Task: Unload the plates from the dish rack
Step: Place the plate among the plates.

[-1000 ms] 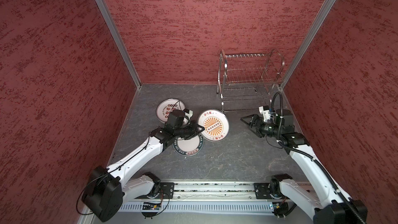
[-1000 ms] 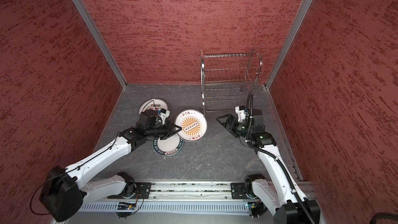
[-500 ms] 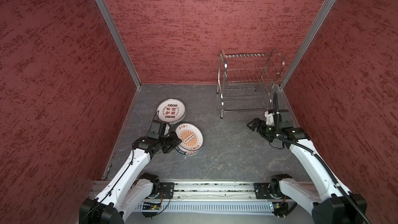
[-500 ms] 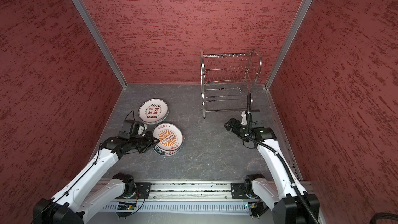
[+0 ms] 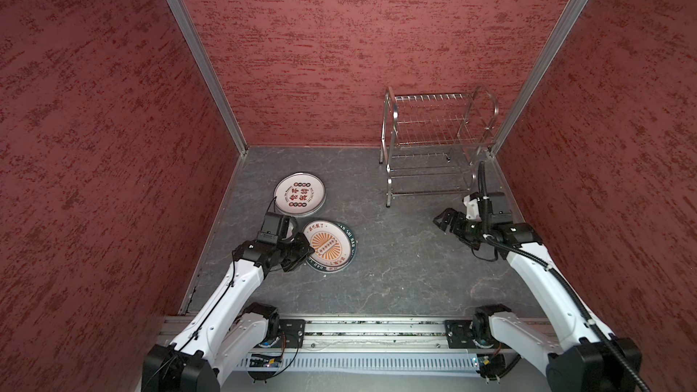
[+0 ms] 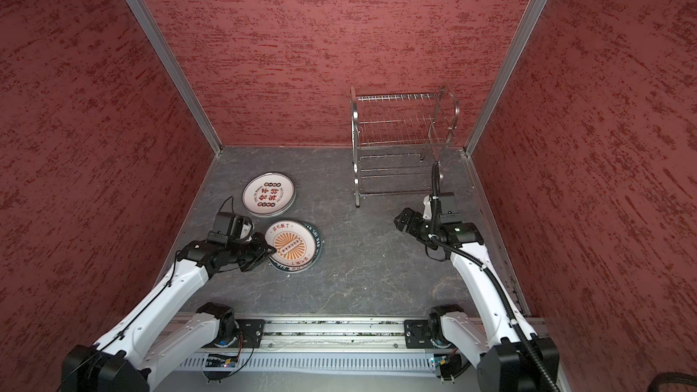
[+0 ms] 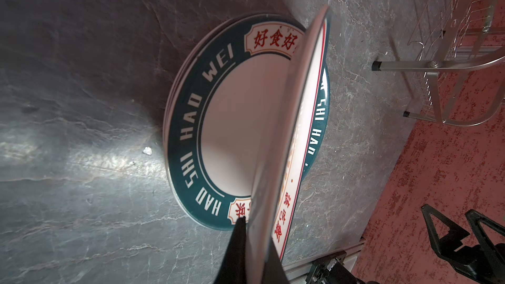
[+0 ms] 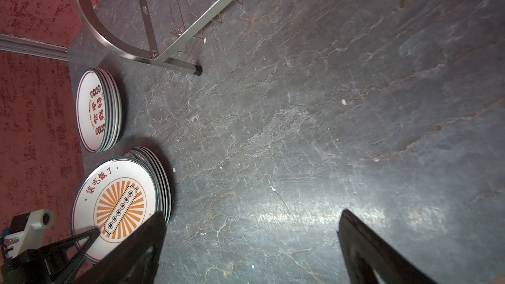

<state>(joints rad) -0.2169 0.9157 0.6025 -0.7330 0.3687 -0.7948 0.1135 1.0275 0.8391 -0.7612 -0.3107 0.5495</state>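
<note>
An orange sunburst plate (image 5: pixel 327 246) (image 6: pixel 290 247) leans tilted on a stack of teal-rimmed plates (image 7: pixel 191 110) at the floor's left. My left gripper (image 5: pixel 309 248) (image 7: pixel 254 222) is shut on the sunburst plate's near rim (image 7: pixel 289 121), one finger on each face. A second stack of plates (image 5: pixel 299 197) (image 8: pixel 95 110), topped with red-black characters, lies just behind. The dish rack (image 5: pixel 433 137) (image 6: pixel 399 133) stands at the back right, showing only bare wire shelves. My right gripper (image 5: pixel 439 218) (image 8: pixel 251 219) hovers open in front of it, holding nothing.
Red textured walls close in the floor on three sides. A metal rail (image 5: pixel 377 333) carrying both arm bases runs along the front edge. The rack's legs (image 8: pixel 196 70) stand near the right arm.
The left arm has carried the sunburst plate from mid-floor left and toward the front edge, down onto the teal-rimmed stack. The right gripper has drawn back a little toward the right.
</note>
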